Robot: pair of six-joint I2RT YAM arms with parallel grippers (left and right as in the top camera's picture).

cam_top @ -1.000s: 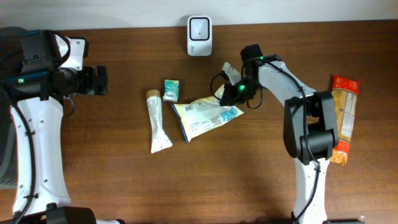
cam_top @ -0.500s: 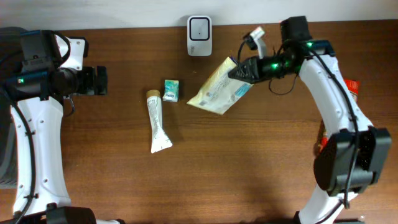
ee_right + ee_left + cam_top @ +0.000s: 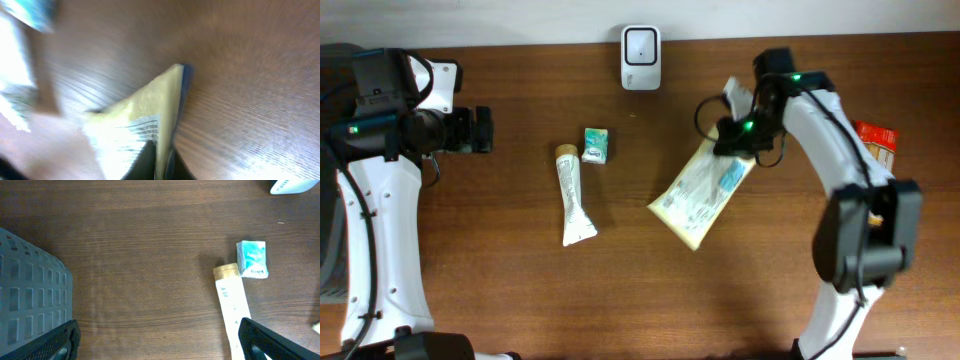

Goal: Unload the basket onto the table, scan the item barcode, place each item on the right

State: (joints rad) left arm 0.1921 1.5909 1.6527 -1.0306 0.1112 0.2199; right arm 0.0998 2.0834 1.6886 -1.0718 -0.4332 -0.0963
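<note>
The item is a cream pouch (image 3: 703,190) with blue print. It slants down and to the left from my right gripper (image 3: 733,137), which is shut on its upper edge. The blurred right wrist view shows the pouch (image 3: 135,127) edge-on, pinched between the dark fingers of that gripper (image 3: 162,162). The white barcode scanner (image 3: 640,45) stands at the back edge, up and to the left of the pouch. My left gripper (image 3: 480,130) is open at the far left with nothing in it. In the left wrist view its jaws (image 3: 160,342) stand wide over bare wood.
A white tube (image 3: 572,195) and a small teal packet (image 3: 596,145) lie left of centre; the left wrist view shows both, the tube (image 3: 232,310) and the packet (image 3: 252,259). Orange and yellow packages (image 3: 875,170) lie at the right edge. A grey basket (image 3: 25,300) sits at the left.
The right arm lifted the pouch off the table, swung it up near the scanner, then brought it down and to the right. The left arm has not moved.
</note>
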